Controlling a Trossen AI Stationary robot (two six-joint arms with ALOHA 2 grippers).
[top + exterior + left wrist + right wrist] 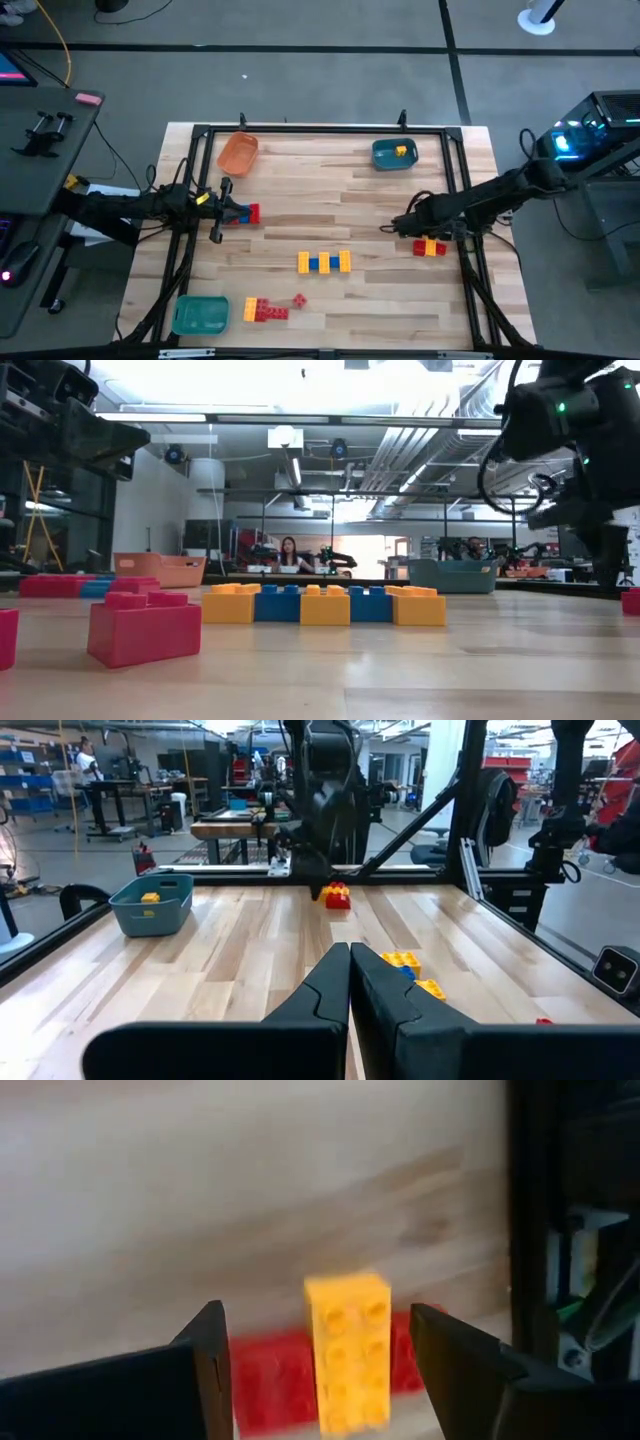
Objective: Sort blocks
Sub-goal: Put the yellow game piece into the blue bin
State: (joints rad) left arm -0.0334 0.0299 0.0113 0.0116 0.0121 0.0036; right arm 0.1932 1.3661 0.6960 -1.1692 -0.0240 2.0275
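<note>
Fingers of the right end effector stand apart above a yellow brick lying across a red brick near the worktop's right edge. Left end effector is pressed together beside other bricks at the left.

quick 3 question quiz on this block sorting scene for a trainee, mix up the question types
1. True or false: the right gripper stands open around a yellow block.
2. Which tray already holds a yellow block: A orange tray, B blue tray, C green tray?
3. Fill in: the left gripper is ____.

Key: 1 true; 2 B; 3 shut
</note>
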